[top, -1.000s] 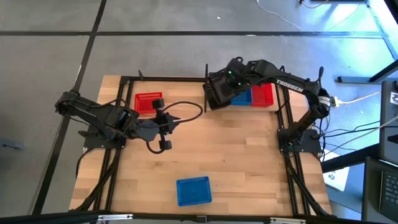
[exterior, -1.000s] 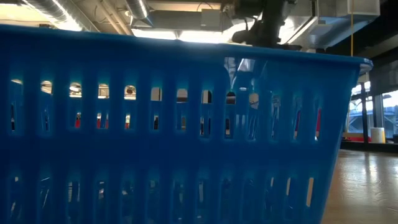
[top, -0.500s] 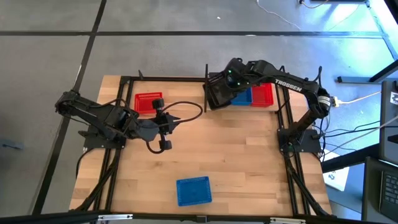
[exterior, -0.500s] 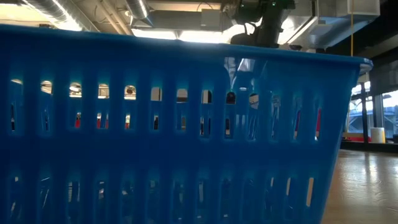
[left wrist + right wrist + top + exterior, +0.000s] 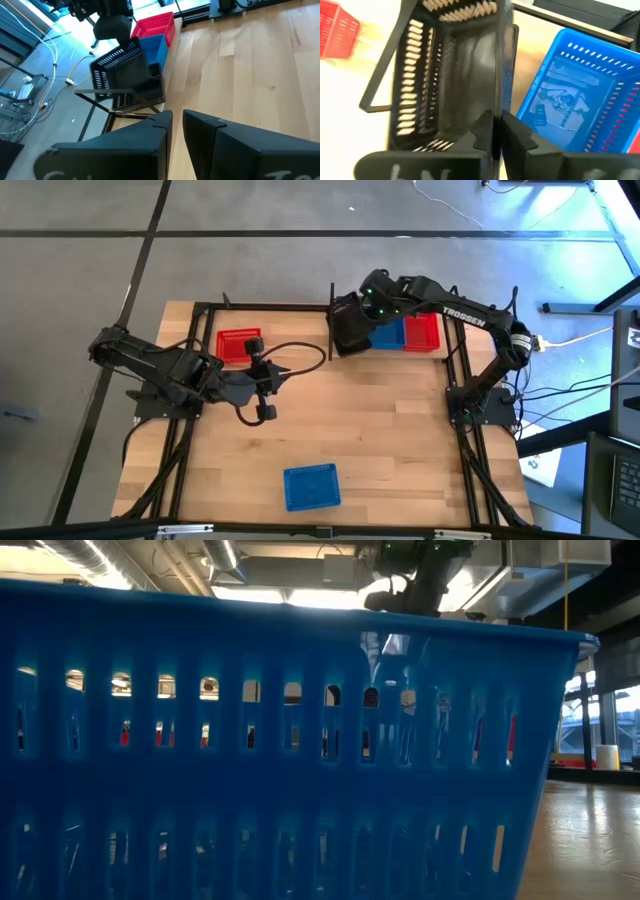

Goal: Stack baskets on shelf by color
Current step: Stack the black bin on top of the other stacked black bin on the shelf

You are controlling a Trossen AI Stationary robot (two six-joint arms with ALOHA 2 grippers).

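Pinching a tilted black basket wall, right end effector; blue basket blocking low view

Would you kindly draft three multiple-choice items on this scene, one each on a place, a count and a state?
1. The lone blue basket lies: A) at the front of the table; B) on the shelf; C) on the floor.
2. Spots showing red baskets: A) one; B) two; C) four.
3. The upper black basket is: A) level; B) upside down; C) tilted.
Key: 1A, the high view shows it alone there; 2B, one at each shelf end; 3C, the left wrist view shows it slanting on another.
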